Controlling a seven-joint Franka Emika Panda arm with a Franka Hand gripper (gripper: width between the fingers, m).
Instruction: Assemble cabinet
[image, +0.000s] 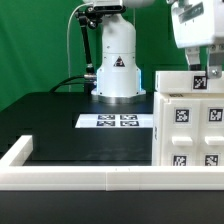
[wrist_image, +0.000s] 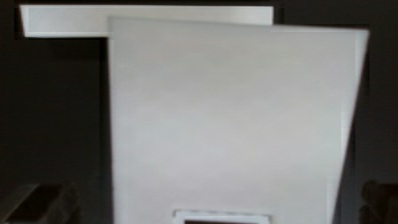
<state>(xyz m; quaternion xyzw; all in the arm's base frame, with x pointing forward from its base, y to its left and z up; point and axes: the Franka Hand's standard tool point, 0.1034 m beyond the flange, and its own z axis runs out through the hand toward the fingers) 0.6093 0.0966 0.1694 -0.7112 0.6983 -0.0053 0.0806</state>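
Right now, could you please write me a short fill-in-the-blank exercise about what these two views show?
1. In the exterior view, the cabinet stands at the view's ____ side.
2. The marker board lies flat on the ____ table.
3. The wall behind the robot base is coloured ____.
4. The gripper hangs directly ____ the cabinet.

Missing words: right; black; green; above

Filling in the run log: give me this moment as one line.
stage: cabinet assembly | gripper: above cabinet, jaws unclear | cabinet: upright, exterior view's right | marker board: flat on table
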